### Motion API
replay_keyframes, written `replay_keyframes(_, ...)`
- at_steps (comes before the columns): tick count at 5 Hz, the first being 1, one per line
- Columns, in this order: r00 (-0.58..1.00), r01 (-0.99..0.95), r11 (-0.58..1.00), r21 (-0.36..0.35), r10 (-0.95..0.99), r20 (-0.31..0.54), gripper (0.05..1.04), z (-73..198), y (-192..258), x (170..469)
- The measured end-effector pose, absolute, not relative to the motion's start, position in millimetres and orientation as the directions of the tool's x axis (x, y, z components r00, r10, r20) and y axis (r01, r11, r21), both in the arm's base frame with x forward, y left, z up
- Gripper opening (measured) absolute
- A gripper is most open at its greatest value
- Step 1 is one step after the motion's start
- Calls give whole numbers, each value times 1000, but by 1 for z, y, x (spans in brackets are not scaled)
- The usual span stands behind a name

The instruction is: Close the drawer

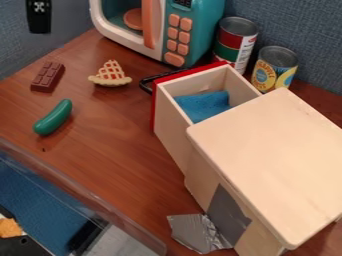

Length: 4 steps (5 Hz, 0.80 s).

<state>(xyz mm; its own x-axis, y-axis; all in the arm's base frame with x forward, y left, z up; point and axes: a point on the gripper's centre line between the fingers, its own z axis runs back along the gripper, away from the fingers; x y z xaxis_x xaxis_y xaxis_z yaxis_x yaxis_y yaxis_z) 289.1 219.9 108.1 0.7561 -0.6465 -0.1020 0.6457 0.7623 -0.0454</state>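
Observation:
At the top left edge, a narrow black part with a white mark, seemingly of my gripper (39, 17), hangs against the blue wall, well apart from the drawer. The wooden drawer (171, 107) stands pulled out from the light wooden cabinet (267, 160) toward the upper left. Its red front, seen edge-on, has a black handle (145, 86). A blue cloth or sponge (204, 104) lies inside the drawer.
A teal toy microwave (197, 15) stands behind the drawer, with a red-green can (235, 42) and a yellow-labelled can (274, 68) beside it. Chocolate (48, 77), waffle-topped pie (110, 75) and green pickle-like toy (53, 117) lie left. Silver tape (198, 233) is by the cabinet's foot.

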Motion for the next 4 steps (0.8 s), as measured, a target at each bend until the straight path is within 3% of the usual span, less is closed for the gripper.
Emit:
replay_keyframes(1,572,813,581,-30,-807,-144,999,97,215,312)
replay_keyframes(2,340,936,348,-56,-933,-118,999,75,191,318)
replay_keyframes(4,-14,999,-10,-45,-997,-75,999,76,160,310)
